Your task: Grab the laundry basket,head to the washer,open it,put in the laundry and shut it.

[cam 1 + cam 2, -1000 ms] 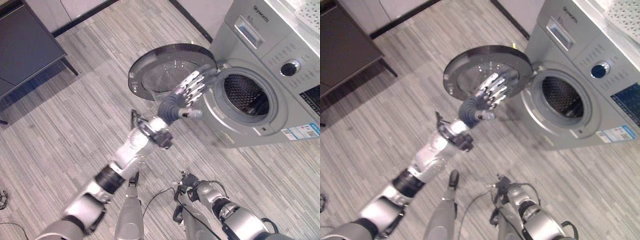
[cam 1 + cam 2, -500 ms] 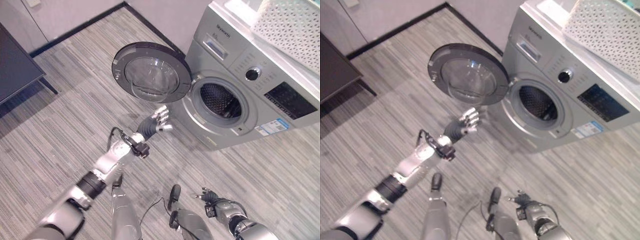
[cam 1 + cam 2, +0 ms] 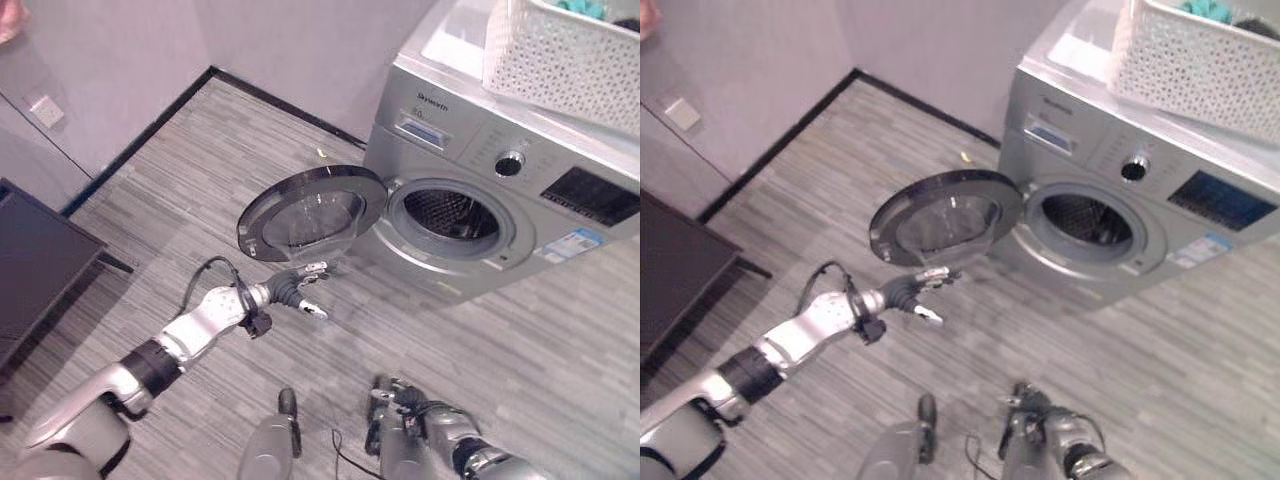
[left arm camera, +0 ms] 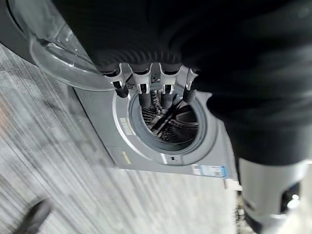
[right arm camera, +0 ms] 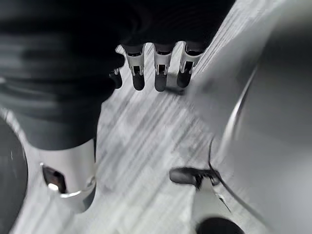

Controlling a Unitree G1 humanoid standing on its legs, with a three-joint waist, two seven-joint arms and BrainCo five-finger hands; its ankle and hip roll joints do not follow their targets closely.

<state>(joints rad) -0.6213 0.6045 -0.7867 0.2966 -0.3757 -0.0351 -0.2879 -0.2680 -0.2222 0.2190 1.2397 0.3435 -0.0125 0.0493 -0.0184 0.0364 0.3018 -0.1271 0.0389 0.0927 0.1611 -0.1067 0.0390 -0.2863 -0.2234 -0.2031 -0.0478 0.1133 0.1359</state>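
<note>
The silver washer [image 3: 470, 135] stands at the right with its round glass door [image 3: 310, 212] swung wide open to the left, leaving the dark drum [image 3: 448, 213] exposed. The white perforated laundry basket [image 3: 560, 55] sits on top of the washer, with teal laundry [image 3: 1206, 8] showing inside it. My left hand [image 3: 297, 288] hovers open just below the door's lower edge, touching nothing; its wrist view looks past straight fingers [image 4: 145, 95] into the drum [image 4: 168, 122]. My right hand [image 3: 398, 400] hangs low over the floor, its fingers [image 5: 158, 73] relaxed and empty.
A dark low table [image 3: 35, 265] stands at the left. Grey walls with a black skirting [image 3: 150, 135] run behind, with a socket plate [image 3: 44, 108] on the left wall. A small yellow scrap [image 3: 320, 153] lies on the striped floor by the washer.
The camera has tilted up, bringing the basket on the washer into view. My left hand has left the door and dropped back towards me. The door stays open.
</note>
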